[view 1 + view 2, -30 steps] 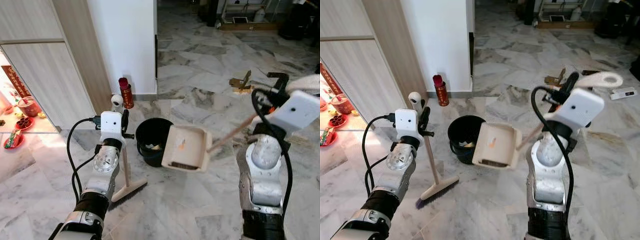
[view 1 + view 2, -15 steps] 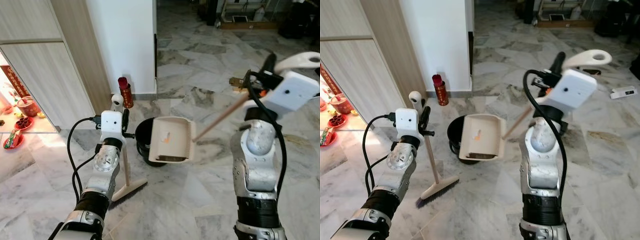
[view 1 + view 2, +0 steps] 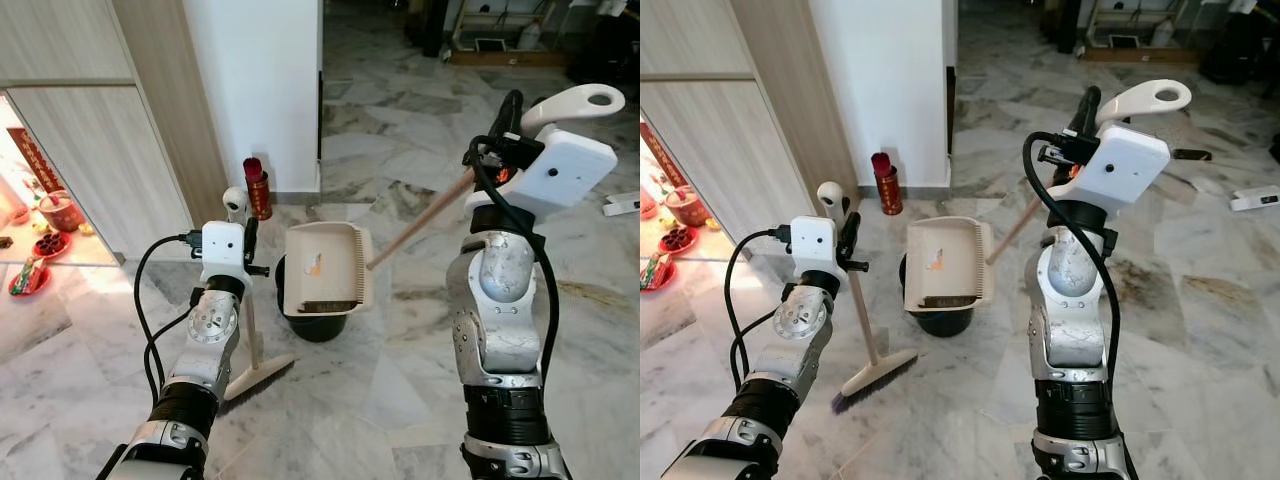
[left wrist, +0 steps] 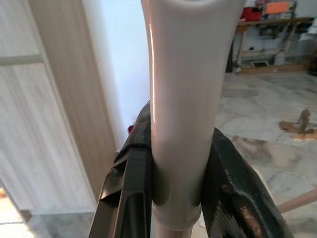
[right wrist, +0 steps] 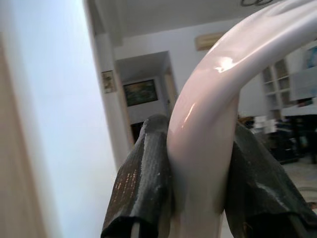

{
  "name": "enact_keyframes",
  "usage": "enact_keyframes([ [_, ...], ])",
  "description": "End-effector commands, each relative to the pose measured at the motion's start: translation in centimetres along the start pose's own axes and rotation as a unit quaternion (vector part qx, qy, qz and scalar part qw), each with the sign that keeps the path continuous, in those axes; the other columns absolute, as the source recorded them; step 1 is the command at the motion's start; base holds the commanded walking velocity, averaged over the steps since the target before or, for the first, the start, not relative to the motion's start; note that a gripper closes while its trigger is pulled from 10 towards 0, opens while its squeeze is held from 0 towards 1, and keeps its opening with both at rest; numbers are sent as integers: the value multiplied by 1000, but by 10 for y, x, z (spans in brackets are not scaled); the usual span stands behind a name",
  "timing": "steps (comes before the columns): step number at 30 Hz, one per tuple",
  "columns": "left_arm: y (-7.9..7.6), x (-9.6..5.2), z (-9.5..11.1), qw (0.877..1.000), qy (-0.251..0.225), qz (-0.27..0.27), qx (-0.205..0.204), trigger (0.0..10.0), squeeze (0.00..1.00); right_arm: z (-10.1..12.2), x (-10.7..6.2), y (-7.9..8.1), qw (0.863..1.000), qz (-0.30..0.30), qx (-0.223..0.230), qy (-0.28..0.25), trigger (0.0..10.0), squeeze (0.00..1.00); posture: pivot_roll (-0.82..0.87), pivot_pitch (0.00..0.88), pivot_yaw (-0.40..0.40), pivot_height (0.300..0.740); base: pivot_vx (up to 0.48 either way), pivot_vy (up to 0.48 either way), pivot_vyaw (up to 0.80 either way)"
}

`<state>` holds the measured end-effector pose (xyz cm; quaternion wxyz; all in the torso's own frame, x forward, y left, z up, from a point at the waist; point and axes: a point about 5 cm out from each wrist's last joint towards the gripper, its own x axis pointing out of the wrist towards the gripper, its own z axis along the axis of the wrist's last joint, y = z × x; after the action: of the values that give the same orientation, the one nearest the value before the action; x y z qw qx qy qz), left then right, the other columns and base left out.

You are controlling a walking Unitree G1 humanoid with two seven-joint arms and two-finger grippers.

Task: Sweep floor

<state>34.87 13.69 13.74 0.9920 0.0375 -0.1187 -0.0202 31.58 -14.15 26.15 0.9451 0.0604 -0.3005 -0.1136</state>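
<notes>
The right gripper (image 5: pixel 198 163) is clamping the pale curved grip of the dustpan handle (image 3: pixel 420 225), fingers (image 5: pixel 143 178) pressed against both sides of it. That long handle is running on a slant, from the raised gripper down and toward the robot's left to the dustpan (image 3: pixel 322 268). The pan itself is hanging tipped up nearly on end, its open face turned toward the camera, right over the black bucket (image 3: pixel 318 322), with a dark strip of dirt sitting along its lower lip.

Over on the left, the left gripper (image 4: pixel 176 193) is squeezing the white grip of the broom (image 3: pixel 250 340), a finger on each side. The broom is standing close to upright, handle top up by the gripper, pole leaning slightly, and its brush head (image 3: pixel 258 380) is resting on the marble floor (image 3: pixel 400 360) just beside the bucket. A red canister (image 3: pixel 259 187) is standing against the white wall (image 3: pixel 255 80) behind.
</notes>
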Motion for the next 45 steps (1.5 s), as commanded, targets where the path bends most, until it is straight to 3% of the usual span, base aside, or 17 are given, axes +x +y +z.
enact_keyframes([
  [1,-1,4,9,1000,-24,-2,6,10000,0,11,3,4,999,12,14,-33,10000,0,-29,0,15,740,296,0,0],
  [31,0,5,9,1000,-26,7,10,10000,0,15,2,19,996,68,28,-45,10000,0,-26,0,5,740,299,0,0],
  [45,0,4,9,1000,-28,9,8,10000,0,16,2,16,996,67,19,-51,10000,0,-25,0,0,740,213,0,0],
])
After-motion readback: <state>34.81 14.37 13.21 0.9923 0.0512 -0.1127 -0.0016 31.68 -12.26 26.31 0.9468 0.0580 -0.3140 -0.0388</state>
